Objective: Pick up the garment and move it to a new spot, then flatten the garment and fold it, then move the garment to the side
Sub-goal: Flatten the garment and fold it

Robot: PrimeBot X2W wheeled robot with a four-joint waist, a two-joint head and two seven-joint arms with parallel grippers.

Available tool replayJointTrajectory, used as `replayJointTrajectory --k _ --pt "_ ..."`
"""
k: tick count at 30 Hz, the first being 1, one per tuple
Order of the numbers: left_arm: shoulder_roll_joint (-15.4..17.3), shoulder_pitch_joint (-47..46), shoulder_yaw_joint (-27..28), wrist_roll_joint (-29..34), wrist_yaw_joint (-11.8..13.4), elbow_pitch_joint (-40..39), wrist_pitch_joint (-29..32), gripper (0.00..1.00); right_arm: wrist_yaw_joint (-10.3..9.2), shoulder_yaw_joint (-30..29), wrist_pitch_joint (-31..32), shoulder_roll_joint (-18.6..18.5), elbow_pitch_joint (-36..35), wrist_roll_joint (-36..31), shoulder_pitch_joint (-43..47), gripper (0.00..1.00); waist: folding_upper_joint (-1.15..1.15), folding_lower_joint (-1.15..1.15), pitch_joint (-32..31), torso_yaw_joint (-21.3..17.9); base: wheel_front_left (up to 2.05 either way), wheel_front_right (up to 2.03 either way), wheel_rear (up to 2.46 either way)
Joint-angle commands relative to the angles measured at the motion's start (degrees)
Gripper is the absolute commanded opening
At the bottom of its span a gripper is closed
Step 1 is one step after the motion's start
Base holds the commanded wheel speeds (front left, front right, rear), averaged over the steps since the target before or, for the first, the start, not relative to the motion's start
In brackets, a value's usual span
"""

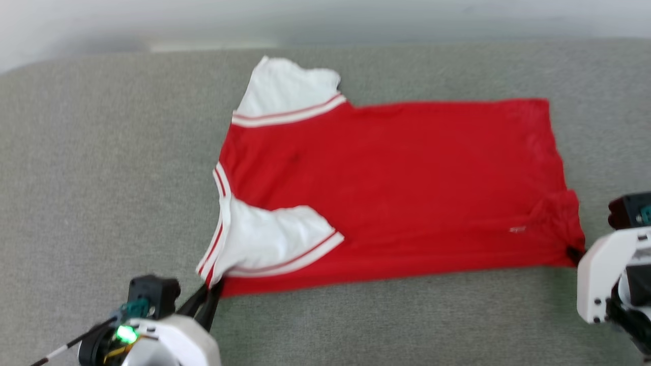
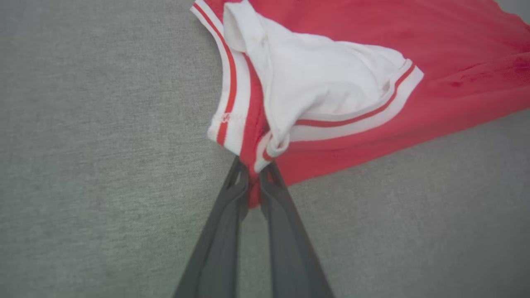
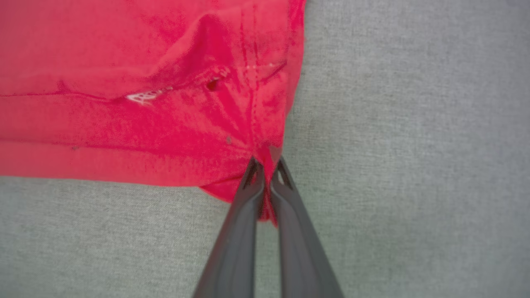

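The garment [image 1: 396,188] is a bright red shirt with white sleeves and red-and-white trim, spread flat on the grey cloth surface [image 1: 101,178], collar end to the left. One white sleeve is folded over its near-left part. My left gripper [image 1: 212,288] is shut on the near-left corner, by the striped trim [image 2: 232,120]; red fabric shows pinched between its fingers [image 2: 232,215] in the left wrist view. My right gripper [image 1: 574,254] is shut on the near-right hem corner [image 3: 265,165], with the fabric puckered toward its tips.
The grey cloth surface runs wide to the left and near side of the shirt. A pale wall or edge [image 1: 325,20] lies beyond its far side. A small white printed mark [image 3: 143,97] sits near the right hem.
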Motion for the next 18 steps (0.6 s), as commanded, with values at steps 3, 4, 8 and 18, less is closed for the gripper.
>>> replayJointTrajectory --k 3,4,8,18 --pt "1.6 3.9 0.7 -1.2 0.8 -0.3 0.5 0.00 -0.08 -0.9 1.5 -1.0 -3.1 0.6 4.0 0.00 0.00 0.00 -3.0 -1.6 0.00 0.00 0.00" --pt "2.0 5.0 0.8 -1.7 1.1 -0.5 0.7 0.00 -0.08 -1.1 2.0 -1.1 -4.3 0.7 5.2 0.00 0.00 0.00 -3.4 -1.8 0.00 0.00 0.00" --pt "2.9 9.2 0.8 -3.3 1.7 -1.5 1.0 0.00 -0.09 -2.6 3.4 -0.4 -8.4 1.1 10.1 0.00 0.00 0.00 -3.9 -2.4 0.00 0.00 0.00" --pt "1.1 11.8 -1.6 -5.8 0.4 0.2 2.5 0.00 -0.08 -3.4 3.8 1.9 -8.7 1.4 14.4 0.00 0.00 0.00 -3.8 -3.3 0.00 0.00 0.00"
